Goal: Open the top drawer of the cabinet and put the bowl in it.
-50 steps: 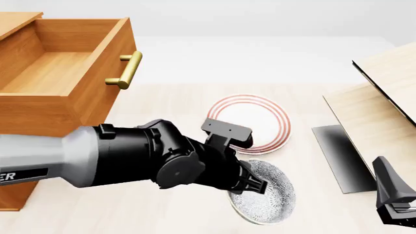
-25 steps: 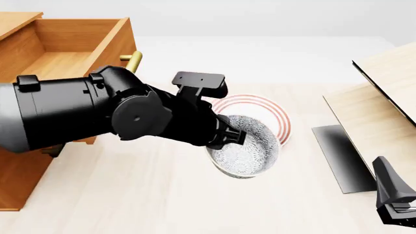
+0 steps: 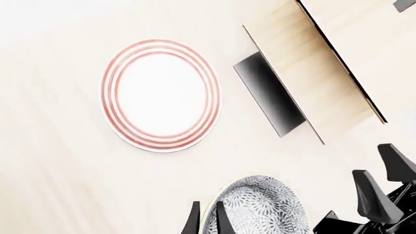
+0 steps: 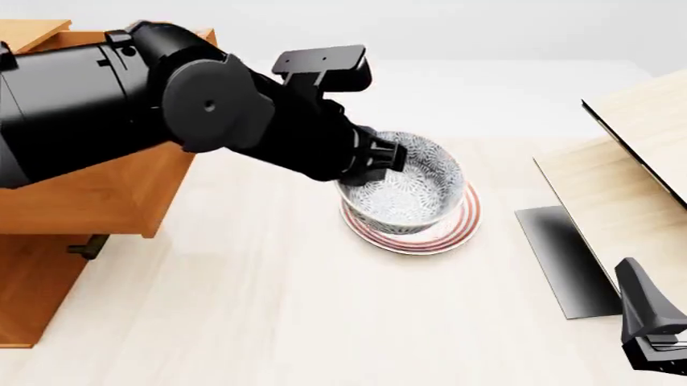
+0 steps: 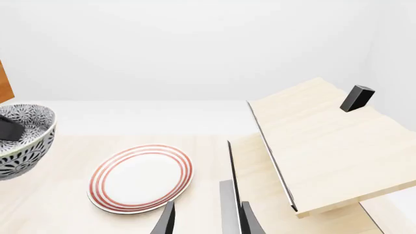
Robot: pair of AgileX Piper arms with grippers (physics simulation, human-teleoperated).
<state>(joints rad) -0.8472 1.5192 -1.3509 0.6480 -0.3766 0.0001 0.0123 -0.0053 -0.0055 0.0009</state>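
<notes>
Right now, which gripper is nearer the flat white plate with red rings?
Left. The left gripper holds the speckled bowl in the air above the plate; the right gripper sits off at the table's near right corner.

Blue-grey speckled white bowl [image 4: 413,189]; red-ringed white plate [image 3: 160,95]

Speckled bowl [image 4: 405,193] upright, lifted above table; top drawer [image 4: 102,189] of cabinet [image 4: 32,289] pulled open.
</notes>
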